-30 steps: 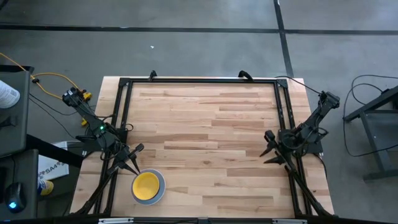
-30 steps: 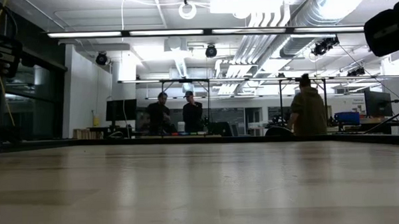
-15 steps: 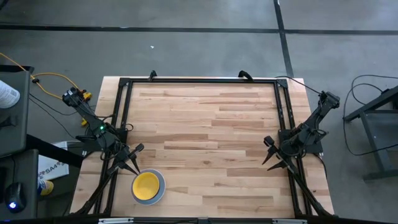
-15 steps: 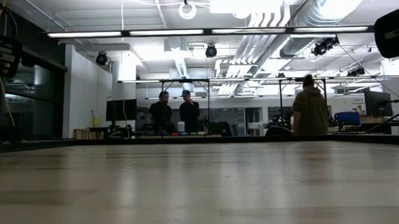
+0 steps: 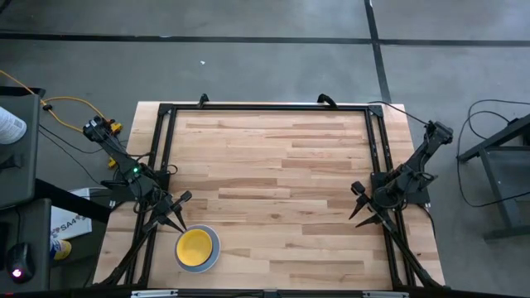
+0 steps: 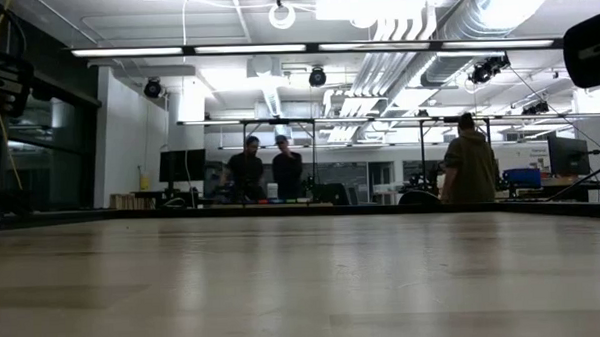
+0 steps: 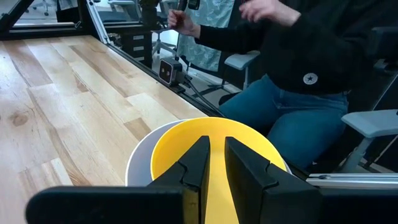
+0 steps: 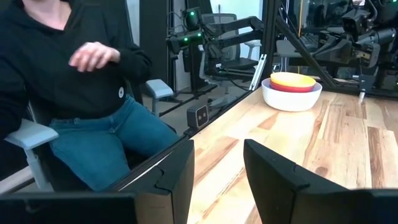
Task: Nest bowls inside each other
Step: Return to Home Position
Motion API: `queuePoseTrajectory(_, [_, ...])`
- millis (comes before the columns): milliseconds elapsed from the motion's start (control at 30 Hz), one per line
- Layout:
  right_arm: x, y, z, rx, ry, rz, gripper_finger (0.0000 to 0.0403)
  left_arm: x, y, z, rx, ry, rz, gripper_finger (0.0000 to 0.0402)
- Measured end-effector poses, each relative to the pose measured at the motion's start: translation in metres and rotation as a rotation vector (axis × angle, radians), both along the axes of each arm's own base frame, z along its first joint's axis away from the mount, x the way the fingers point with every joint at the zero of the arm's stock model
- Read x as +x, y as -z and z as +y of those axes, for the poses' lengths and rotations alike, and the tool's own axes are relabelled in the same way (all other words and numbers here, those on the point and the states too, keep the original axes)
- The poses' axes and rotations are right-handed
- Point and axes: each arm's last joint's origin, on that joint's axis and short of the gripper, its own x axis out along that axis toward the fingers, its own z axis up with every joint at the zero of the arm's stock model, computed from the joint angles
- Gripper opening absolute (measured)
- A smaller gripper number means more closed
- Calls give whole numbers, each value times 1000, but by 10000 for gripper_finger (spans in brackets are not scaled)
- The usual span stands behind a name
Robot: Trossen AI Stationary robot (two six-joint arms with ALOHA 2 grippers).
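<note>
Stack of nested round plastic bowls, yellow uppermost, near left. Left gripper, barely parted and empty, is just beyond it; right gripper, partly open and empty, is well apart.

left arm dark, green light; fingers black, angular.

My dark two-finger grippers: 2, left gripper, right gripper. Round plastic bowls I can count in single nested stack: 3, yellow bowl, red bowl, white bowl. Light wooden table: 1. Standing people far back: 3. Seated person: 1.
</note>
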Motion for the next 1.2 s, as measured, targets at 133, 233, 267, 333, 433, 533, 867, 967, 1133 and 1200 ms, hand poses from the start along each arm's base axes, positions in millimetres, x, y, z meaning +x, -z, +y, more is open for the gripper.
queuePoseTrajectory(133, [0, 1, 0, -6, 1, 6, 133, 0, 0, 0, 0, 0, 0, 49])
queuePoseTrajectory(233, [1, 1, 0, -26, 4, 0, 133, 0, 0, 0, 0, 0, 0, 49])
queuePoseTrajectory(267, [1, 1, 1, -40, 2, -8, 133, 0, 0, 0, 0, 0, 0, 49])
queuePoseTrajectory(333, [1, 2, 1, -67, 0, -25, 133, 0, 0, 0, 0, 0, 0, 49])
queuePoseTrajectory(433, [1, 2, 1, -114, -3, -59, 133, 0, 0, 0, 0, 0, 0, 49])
queuePoseTrajectory(533, [1, 2, 1, -127, -1, -68, 133, 0, 0, 0, 0, 1, 0, 49])
queuePoseTrajectory(867, [1, 2, 1, -105, -12, -54, 133, 0, 0, 0, 0, 2, 0, 49])
queuePoseTrajectory(967, [0, 2, 1, -60, -25, -18, 133, 0, 0, 0, 0, 2, 0, 49])
queuePoseTrajectory(1133, [0, 3, 2, -14, -58, 26, 133, 0, 0, 0, 0, 2, 0, 49])
queuePoseTrajectory(1200, [-1, 3, 2, -16, -84, 31, 133, 0, 0, 0, 0, 2, 0, 49])
